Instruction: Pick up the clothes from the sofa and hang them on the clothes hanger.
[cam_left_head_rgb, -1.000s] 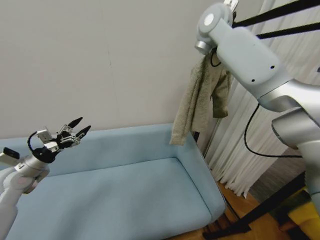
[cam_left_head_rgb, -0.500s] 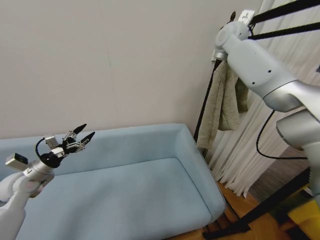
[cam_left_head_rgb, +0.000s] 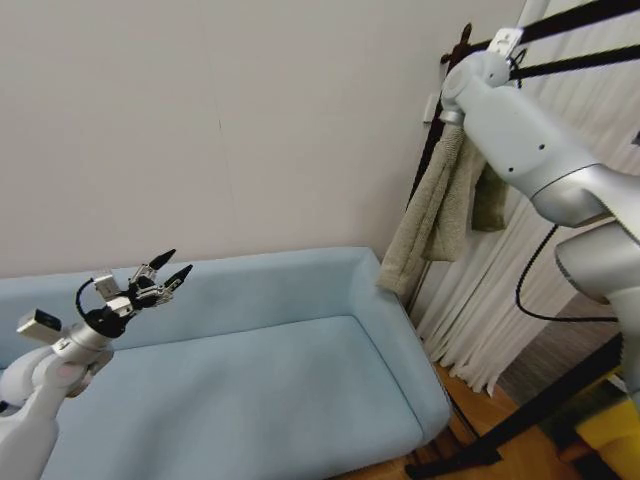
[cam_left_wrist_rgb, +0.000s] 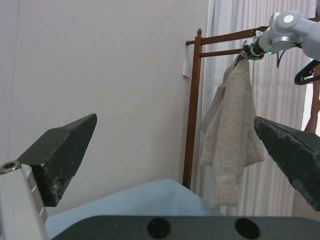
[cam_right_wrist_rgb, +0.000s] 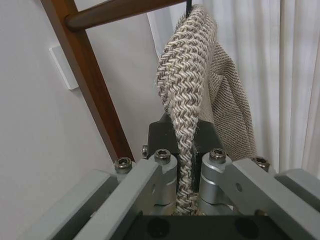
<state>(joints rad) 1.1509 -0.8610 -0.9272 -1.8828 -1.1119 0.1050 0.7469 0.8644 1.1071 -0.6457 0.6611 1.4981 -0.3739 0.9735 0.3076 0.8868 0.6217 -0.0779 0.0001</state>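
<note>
**Head view.** Locate the right gripper (cam_left_head_rgb: 450, 108) raised against the top of the dark wooden clothes rack (cam_left_head_rgb: 570, 18). The beige coarse-knit cardigan (cam_left_head_rgb: 432, 210) hangs from it, clear of the light blue upholstered sofa (cam_left_head_rgb: 300, 390), with its lowest hem just beside the sofa's armrest. The left gripper (cam_left_head_rgb: 160, 275) hovers over the sofa back on the robot's left side.

**Left wrist view.** Confirm that the left jaws stand wide apart and hold nothing. The cardigan hangs at full length beside the rack's upright post, below the upper rail.

**Right wrist view.** The right jaws are clamped on a bunched fold of the knit, which rises from between them towards the rail. You cannot tell whether the fold is caught on the rail.

**Handling.** Treat the cardigan as light, soft and limp; expect it to drape and swing. The coarse weave should resist slipping but may snag or stretch. Hold it by a thick gathered fold near the collar.
</note>
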